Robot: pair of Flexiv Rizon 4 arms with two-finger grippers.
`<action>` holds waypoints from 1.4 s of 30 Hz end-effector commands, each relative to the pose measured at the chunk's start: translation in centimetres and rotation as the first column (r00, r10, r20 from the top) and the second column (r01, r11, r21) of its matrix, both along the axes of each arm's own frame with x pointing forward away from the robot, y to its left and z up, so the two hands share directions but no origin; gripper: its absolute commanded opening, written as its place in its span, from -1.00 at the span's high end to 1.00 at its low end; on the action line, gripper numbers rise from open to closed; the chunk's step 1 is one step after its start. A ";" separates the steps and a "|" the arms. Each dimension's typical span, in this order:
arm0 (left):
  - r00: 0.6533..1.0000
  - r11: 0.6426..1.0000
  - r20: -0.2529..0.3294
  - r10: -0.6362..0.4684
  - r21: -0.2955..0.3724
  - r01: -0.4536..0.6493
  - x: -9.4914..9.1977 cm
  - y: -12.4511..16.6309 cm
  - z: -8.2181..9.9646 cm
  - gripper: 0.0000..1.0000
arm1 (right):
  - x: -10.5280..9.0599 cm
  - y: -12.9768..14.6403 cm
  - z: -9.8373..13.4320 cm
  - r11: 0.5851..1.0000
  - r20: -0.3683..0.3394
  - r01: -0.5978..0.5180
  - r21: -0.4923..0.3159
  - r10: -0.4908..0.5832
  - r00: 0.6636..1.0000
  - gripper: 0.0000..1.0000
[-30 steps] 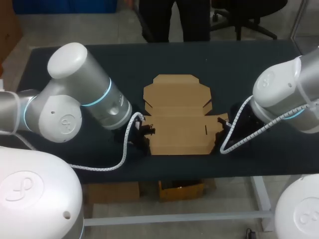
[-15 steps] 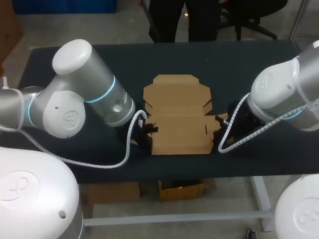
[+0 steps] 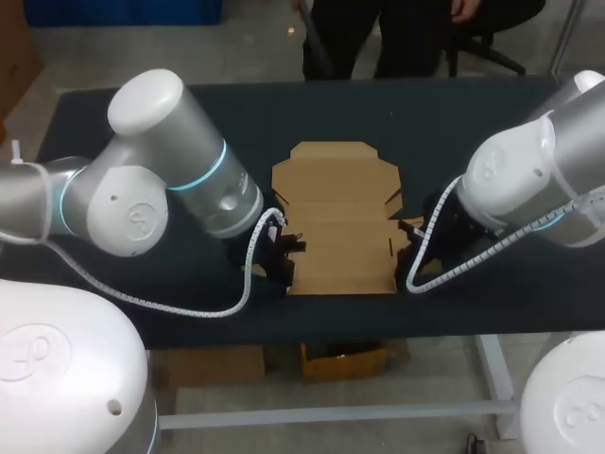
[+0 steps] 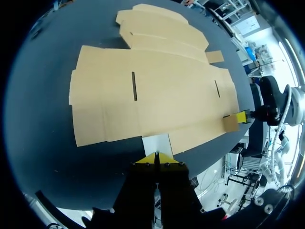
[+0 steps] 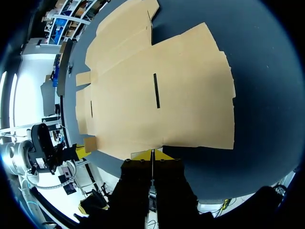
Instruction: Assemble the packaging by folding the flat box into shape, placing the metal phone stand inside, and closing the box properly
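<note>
**A:** Where does the flat box (image 3: 336, 222) sit?

**B:** Unfolded and lying flat on the table (image 3: 142, 123), midway between its left and right edges. The near side of the card is close to the table's near edge.

**A:** And the left gripper (image 3: 281, 257)?

**B:** At the box's near left side. In its own wrist view the yellow tips are pressed together on a small side flap (image 4: 157, 143), which lifts off the table from the card's edge up into them.

**A:** The right gripper (image 3: 413, 251)?

**B:** Opposite, at the near right side, tips likewise pinched together. The flap between them shows only edge-on, as a thin line. The left wrist view shows that same gripper across the card with a little brown tab (image 4: 231, 123) at its yellow tip.

**A:** Farther back?

**B:** Two narrow slits (image 4: 134, 86) cut in the card, one towards each gripper. Past them is the lid panel (image 3: 333, 159) with clipped corners, pointing at the table's far edge, and dark tabletop lies beyond it.
</note>
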State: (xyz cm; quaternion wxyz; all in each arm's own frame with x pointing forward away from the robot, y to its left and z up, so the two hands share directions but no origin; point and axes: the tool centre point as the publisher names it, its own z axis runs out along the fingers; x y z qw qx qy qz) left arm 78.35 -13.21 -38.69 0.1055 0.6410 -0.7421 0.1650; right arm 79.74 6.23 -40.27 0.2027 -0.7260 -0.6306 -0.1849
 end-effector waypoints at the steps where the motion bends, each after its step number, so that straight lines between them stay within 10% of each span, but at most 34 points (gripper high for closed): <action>1: 1.000 1.000 0.000 -0.002 0.012 0.002 0.0 -0.5 0.0 1.00 | -0.3 0.2 0.2 1.000 0.003 0.002 -0.009 -0.002 1.000 1.00; 42: 1.000 1.000 -0.015 -0.021 0.023 0.021 0.5 -1.2 -0.6 1.00 | -2.2 0.6 0.9 0.998 0.018 0.042 -0.047 -0.041 0.999 1.00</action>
